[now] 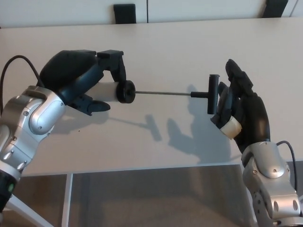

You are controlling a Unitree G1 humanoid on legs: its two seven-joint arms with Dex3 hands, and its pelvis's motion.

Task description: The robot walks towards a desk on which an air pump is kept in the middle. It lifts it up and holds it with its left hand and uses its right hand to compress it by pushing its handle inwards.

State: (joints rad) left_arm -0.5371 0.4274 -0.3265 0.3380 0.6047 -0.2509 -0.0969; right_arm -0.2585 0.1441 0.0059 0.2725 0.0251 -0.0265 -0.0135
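One air pump (124, 91), white cylindrical barrel with a black end cap, thin metal rod and black T-shaped handle (212, 94), is held clear of the pale beige table (180, 42); its shadow falls on the tabletop below. Pump lies roughly level, barrel toward the robot's left, rod fully drawn out toward the right.

Left hand (87, 85), black, is wrapped around the white barrel, fingers closed over the top and thumb under it; grip looks secure. Silver forearm and a black cable run off toward the lower left.

Right hand (239, 109), black with a pale pad at the palm, holds nothing. Its fingers are spread and upright, palm turned toward the handle's outer face. It sits just beside the T-bar; whether it touches cannot be told from this view.

Step in hand, by my reading: lift and hold are done, compression not yet started, since the rod is at full extension.

Next move calls for the right palm to seat squarely on the T-bar and push straight along the rod toward the barrel, with the left hand bracing against it. Off-axis push risks tilting the rod or twisting the barrel in the grip.

Two dark blocks show at the far table edge.
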